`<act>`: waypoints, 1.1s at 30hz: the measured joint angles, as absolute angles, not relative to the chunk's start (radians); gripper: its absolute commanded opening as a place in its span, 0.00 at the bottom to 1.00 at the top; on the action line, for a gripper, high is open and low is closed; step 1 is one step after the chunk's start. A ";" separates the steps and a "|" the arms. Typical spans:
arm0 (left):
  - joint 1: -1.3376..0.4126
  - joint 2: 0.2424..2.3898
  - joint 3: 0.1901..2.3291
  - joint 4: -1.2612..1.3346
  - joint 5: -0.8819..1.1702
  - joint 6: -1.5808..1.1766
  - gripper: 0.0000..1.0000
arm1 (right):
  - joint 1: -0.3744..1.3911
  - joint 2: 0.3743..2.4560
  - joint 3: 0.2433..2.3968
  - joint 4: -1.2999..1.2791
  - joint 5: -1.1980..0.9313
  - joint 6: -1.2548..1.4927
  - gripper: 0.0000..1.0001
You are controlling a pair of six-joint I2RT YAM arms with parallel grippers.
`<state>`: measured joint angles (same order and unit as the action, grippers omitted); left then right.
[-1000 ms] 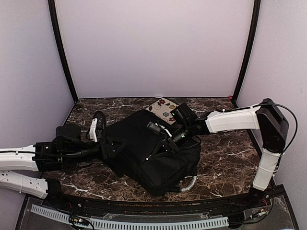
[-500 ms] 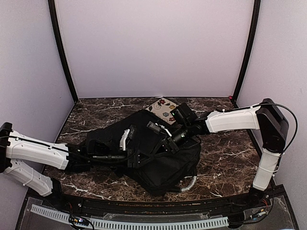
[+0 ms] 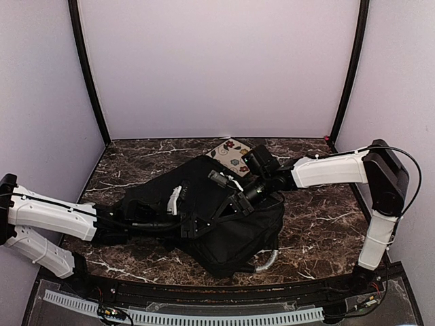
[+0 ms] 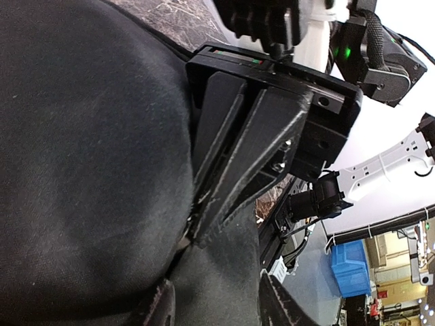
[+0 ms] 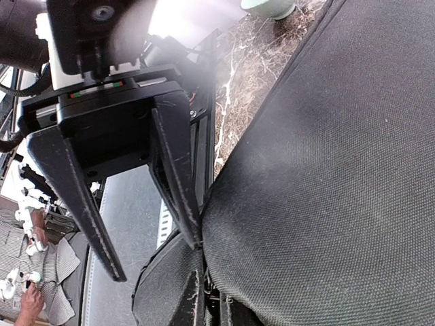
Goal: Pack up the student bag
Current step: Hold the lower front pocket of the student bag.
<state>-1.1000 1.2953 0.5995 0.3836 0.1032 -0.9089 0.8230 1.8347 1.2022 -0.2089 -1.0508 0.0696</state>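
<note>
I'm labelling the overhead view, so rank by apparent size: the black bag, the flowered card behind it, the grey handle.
1. The student bag, by far.
2. The flowered card, partly hidden behind the bag.
3. The grey handle, only a short curve showing.

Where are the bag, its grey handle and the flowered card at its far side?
bag (image 3: 234,239), top view, front panel.
handle (image 3: 268,261), top view, middle of the curve.
card (image 3: 228,153), top view, flowered face.

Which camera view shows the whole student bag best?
Top external: the student bag shows its full outline on the table there, handle included. Both wrist views show only close-up patches of its black fabric.
</note>
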 measured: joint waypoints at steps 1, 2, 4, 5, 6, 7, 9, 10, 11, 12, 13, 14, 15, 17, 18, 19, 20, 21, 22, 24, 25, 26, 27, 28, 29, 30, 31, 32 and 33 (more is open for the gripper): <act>-1.102 1.293 0.599 0.377 0.096 -0.914 0.47 | 0.823 1.835 1.202 -0.208 -1.053 0.073 0.00; -1.103 1.290 0.599 0.369 0.088 -0.920 0.48 | 0.823 1.835 1.202 -0.206 -1.056 0.077 0.00; -1.105 1.278 0.599 0.345 0.069 -0.929 0.48 | 0.823 1.836 1.202 -0.203 -1.060 0.081 0.00; -1.105 1.274 0.599 0.339 0.063 -0.932 0.48 | 0.823 1.836 1.201 -0.201 -1.062 0.084 0.00; -1.105 1.271 0.599 0.335 0.055 -0.936 0.49 | 0.823 1.837 1.201 -0.198 -1.065 0.084 0.00; -1.105 1.269 0.599 0.331 0.047 -0.938 0.49 | 0.823 1.837 1.201 -0.196 -1.067 0.084 0.00; -1.103 1.267 0.599 0.320 0.032 -0.941 0.49 | 0.822 1.837 1.200 -0.194 -1.074 0.084 0.00; -1.103 1.267 0.599 0.316 0.027 -0.943 0.49 | 0.822 1.838 1.200 -0.194 -1.075 0.084 0.00; -1.102 1.268 0.599 0.315 0.026 -0.944 0.49 | 0.822 1.838 1.200 -0.194 -1.076 0.084 0.00; -1.102 1.271 0.599 0.318 0.026 -0.944 0.48 | 0.822 1.838 1.200 -0.194 -1.077 0.084 0.00; -1.102 1.274 0.599 0.323 0.028 -0.943 0.48 | 0.821 1.838 1.199 -0.193 -1.077 0.085 0.00; -1.100 1.282 0.599 0.331 0.034 -0.941 0.48 | 0.821 1.838 1.199 -0.192 -1.076 0.089 0.00; -1.097 1.293 0.599 0.342 0.044 -0.938 0.48 | 0.820 1.838 1.198 -0.191 -1.075 0.093 0.00; -1.093 1.320 0.602 0.363 0.070 -0.931 0.47 | 0.820 1.842 1.196 -0.185 -1.074 0.113 0.00; -1.092 1.334 0.603 0.374 0.083 -0.928 0.47 | 0.820 1.846 1.195 -0.178 -1.077 0.128 0.00; -1.091 1.349 0.605 0.386 0.101 -0.927 0.47 | 0.819 1.851 1.192 -0.164 -1.081 0.142 0.00; -1.089 1.363 0.607 0.395 0.115 -0.927 0.48 | 0.818 1.856 1.187 -0.150 -1.085 0.154 0.00; -1.086 1.373 0.607 0.401 0.123 -0.928 0.48 | 0.817 1.862 1.180 -0.132 -1.093 0.178 0.00; -1.084 1.380 0.607 0.406 0.128 -0.928 0.48 | 0.816 1.867 1.176 -0.115 -1.105 0.201 0.00; -1.083 1.385 0.607 0.412 0.129 -0.932 0.48 | 0.812 1.880 1.164 -0.064 -1.135 0.255 0.00; -1.082 1.386 0.607 0.415 0.129 -0.935 0.48 | 0.810 1.882 1.157 -0.038 -1.148 0.281 0.00; -1.079 1.386 0.606 0.419 0.129 -0.939 0.48 | 0.808 1.883 1.151 -0.018 -1.156 0.303 0.00; -1.076 1.385 0.605 0.425 0.126 -0.941 0.47 | 0.807 1.883 1.147 -0.001 -1.160 0.318 0.00; -1.074 1.383 0.603 0.429 0.119 -0.944 0.45 | 0.807 1.883 1.147 0.007 -1.164 0.324 0.00; -1.072 1.378 0.599 0.432 0.114 -0.946 0.42 | 0.806 1.883 1.146 0.009 -1.166 0.326 0.00; -1.069 1.373 0.595 0.434 0.110 -0.946 0.39 | 0.806 1.883 1.146 0.010 -1.168 0.326 0.00; -1.069 1.367 0.589 0.437 0.106 -0.946 0.36 | 0.806 1.883 1.146 0.011 -1.168 0.324 0.00; -1.067 1.362 0.585 0.439 0.104 -0.946 0.33 | 0.806 1.883 1.146 0.013 -1.171 0.323 0.00; -1.065 1.361 0.584 0.440 0.104 -0.945 0.30 | 0.806 1.883 1.146 0.014 -1.171 0.322 0.00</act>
